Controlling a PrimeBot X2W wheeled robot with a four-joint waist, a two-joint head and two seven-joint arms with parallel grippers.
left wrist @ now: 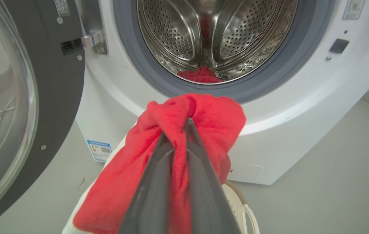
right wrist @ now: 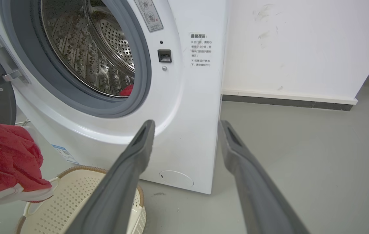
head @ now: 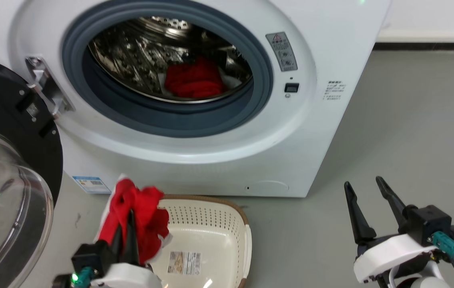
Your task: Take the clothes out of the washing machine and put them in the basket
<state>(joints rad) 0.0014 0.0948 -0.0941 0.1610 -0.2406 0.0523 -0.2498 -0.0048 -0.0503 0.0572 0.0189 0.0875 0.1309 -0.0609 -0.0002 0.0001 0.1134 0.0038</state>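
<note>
At the far left of the head view, the black-rimmed, bulging glass door (head: 9,192) of the large white front-loading washing machine (head: 331,132) hangs swung wide on its metal hinge (head: 45,86). That leaves the mouth free for reaching in.

At lower left, the left gripper (head: 125,222) has its two long dark fingers (left wrist: 204,182) pinched together on a soft, crumpled garment of bright red fabric with a white edge (head: 143,212). The cloth bunches above the fingertips and drapes limply down both sides, folding as thin fabric does. It hangs over the left end of the low cream-white plastic laundry basket (head: 205,218). The basket is a rounded rectangle with perforated walls, a brown woven-look rim and a barcode sticker on its bottom. It sits on the floor just in front of the machine, I judge so that a short carry from the drum ends above it. The garment is not yet inside, so by my reading the release is what remains of this step.

At upper centre, inside the round grey rubber seal (head: 163,120), the shiny perforated steel drum (head: 131,56) holds more red clothes (head: 195,80). They are heaped low toward its right, with a bit of white beside them.

At lower right, the right gripper (head: 363,182) hovers over the smooth grey floor (head: 423,120), fingers spread apart and holding nothing.
</note>
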